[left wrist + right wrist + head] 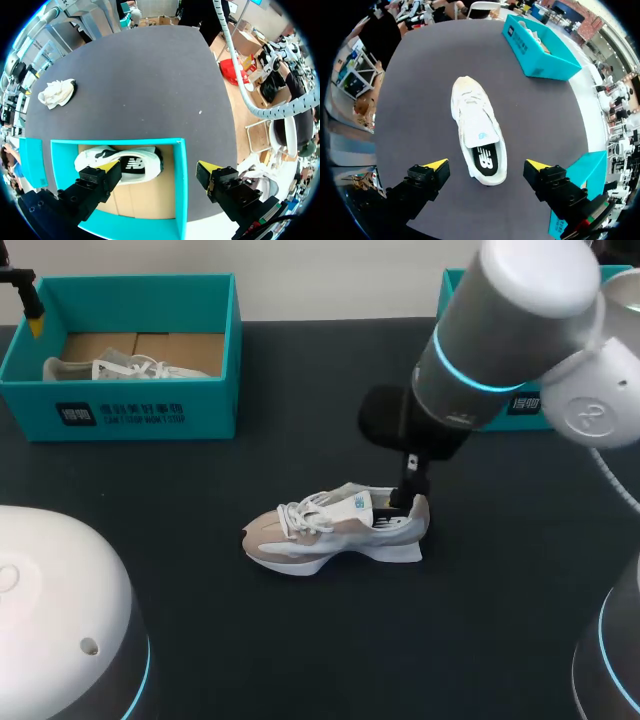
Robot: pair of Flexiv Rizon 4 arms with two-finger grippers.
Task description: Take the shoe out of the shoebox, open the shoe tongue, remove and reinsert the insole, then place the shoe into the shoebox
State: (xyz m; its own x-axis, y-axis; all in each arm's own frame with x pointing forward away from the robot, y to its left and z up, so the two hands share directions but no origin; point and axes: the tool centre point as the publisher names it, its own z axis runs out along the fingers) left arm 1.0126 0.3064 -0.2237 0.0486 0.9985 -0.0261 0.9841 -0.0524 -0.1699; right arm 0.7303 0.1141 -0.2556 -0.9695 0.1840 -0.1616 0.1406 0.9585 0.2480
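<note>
A beige and white shoe [335,530] lies on its sole in the middle of the dark table, toe pointing left. My right gripper [410,485] hangs just above its heel. In the right wrist view this gripper [487,167] is open, its yellow tips wide on either side of the heel and not touching it. The tongue [479,127] lies under the laces, and the black insole [485,159] shows in the opening. My left gripper [157,172] is open above the teal shoebox [181,165], which holds a second white shoe [120,165].
The left shoebox [130,410] stands at the table's back left, with my left gripper's tip [35,320] at its far corner. A second teal box [525,405] sits at the back right, mostly behind my right arm. Bare dark table surrounds the middle shoe.
</note>
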